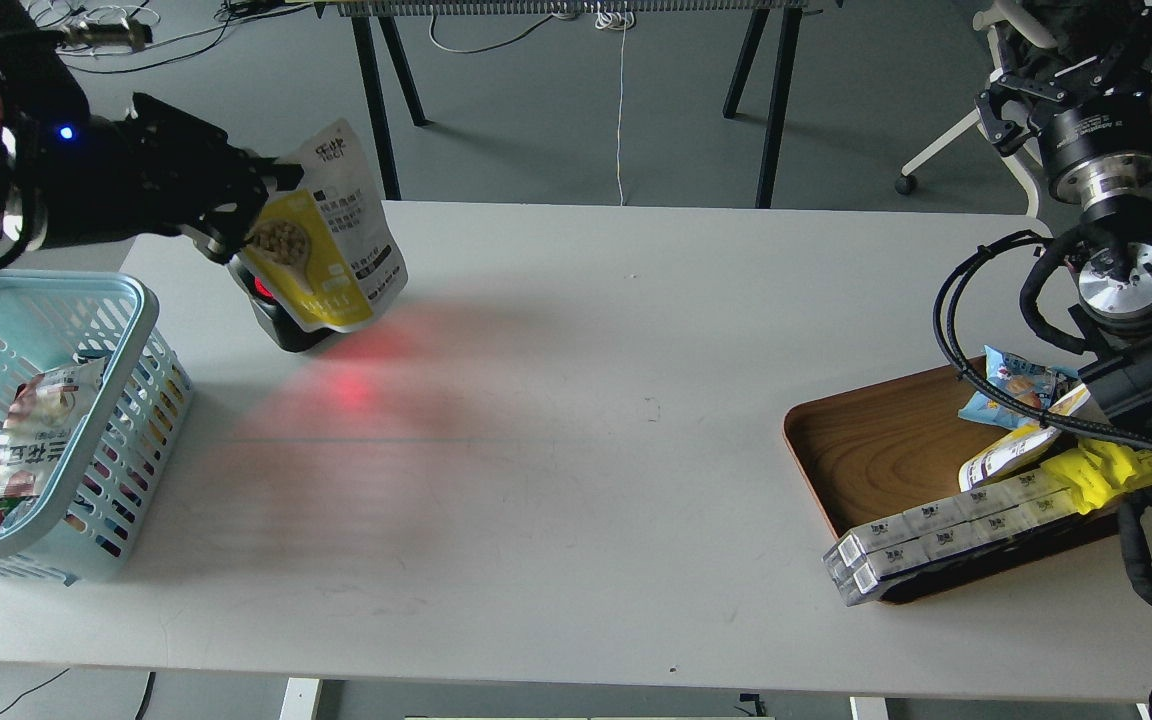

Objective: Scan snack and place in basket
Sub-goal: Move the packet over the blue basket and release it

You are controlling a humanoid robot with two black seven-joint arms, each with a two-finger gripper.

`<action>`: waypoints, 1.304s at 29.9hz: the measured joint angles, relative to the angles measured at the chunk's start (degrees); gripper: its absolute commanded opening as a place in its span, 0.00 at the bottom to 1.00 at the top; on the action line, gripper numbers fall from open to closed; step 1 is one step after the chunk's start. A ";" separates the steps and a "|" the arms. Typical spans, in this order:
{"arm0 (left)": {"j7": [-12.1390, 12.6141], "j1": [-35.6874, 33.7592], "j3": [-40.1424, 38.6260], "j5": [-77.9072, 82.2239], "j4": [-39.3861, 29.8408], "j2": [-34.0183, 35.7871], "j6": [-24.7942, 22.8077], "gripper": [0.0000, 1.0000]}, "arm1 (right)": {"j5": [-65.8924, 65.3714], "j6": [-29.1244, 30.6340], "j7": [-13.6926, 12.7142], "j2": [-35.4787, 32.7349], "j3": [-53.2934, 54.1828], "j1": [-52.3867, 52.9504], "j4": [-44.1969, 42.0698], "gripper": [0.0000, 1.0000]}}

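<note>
The small yellow and white stand-up snack pouch (331,235) is held by its left edge in the left claw (236,215), whose fingers are closed on it, and is raised tilted just above a black scanner with a red light (281,315); a red glow is cast on the white worktop (576,450). The light blue slotted plastic basket (46,300) is seen at the left edge, near the pouch. Whether the right claw (1011,100) is open cannot be told
</note>
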 measured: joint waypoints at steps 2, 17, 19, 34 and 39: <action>-0.14 -0.01 -2.09 -1.11 -0.02 2.10 0.00 0.00 | 0.00 0.00 0.07 0.00 0.00 0.00 -0.02 1.00; -0.28 0.40 4.52 -1.88 1.37 22.08 0.00 0.00 | 0.00 0.00 0.07 0.59 0.52 0.00 -0.01 1.00; -0.28 0.40 7.60 -2.10 2.59 24.16 0.00 0.00 | 0.00 0.00 0.06 0.62 0.52 0.01 -0.01 1.00; -0.27 0.37 33.51 -4.39 6.62 36.05 20.30 0.00 | 0.00 0.00 0.08 0.77 0.50 -0.08 -0.10 1.00; -0.27 0.33 37.19 -4.62 6.33 36.35 24.14 0.06 | 0.00 0.00 0.08 0.79 0.45 0.11 -0.10 1.00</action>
